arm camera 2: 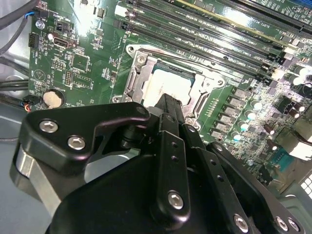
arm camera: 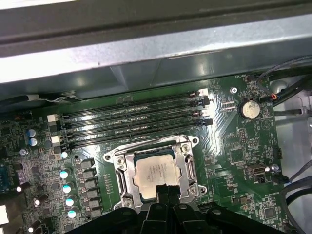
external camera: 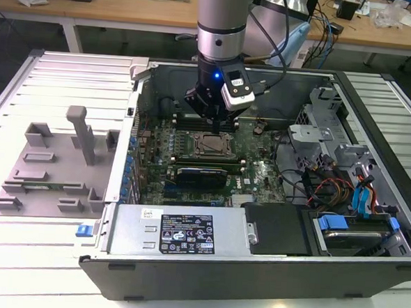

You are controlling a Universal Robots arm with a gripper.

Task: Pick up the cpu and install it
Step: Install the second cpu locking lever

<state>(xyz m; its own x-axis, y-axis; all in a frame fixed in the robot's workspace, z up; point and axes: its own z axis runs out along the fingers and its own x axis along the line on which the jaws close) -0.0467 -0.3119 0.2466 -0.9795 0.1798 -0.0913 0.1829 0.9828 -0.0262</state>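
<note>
The cpu (arm camera: 155, 171), a small square chip with a silvery top, lies flat inside the open metal-framed socket (arm camera: 187, 168) on the green motherboard (arm camera: 234, 146). It also shows in the second wrist view, as the cpu (arm camera 2: 168, 84) within the socket (arm camera 2: 134, 80). My gripper (arm camera: 167, 191) hangs just over the chip's near edge with its two black fingers pressed together and nothing between them. Whether the tips touch the chip I cannot tell. In the exterior view the gripper (external camera: 216, 124) stands straight above the socket (external camera: 211, 146) inside the open computer case (external camera: 243, 151).
Black memory slots (arm camera: 131, 119) run beside the socket, toward the case wall (arm camera: 146, 53). A coin battery (arm camera: 248, 108) and loose cables (external camera: 322, 185) lie on the exterior view's right. A grey moulded tray (external camera: 51, 165) sits outside the case on the exterior view's left.
</note>
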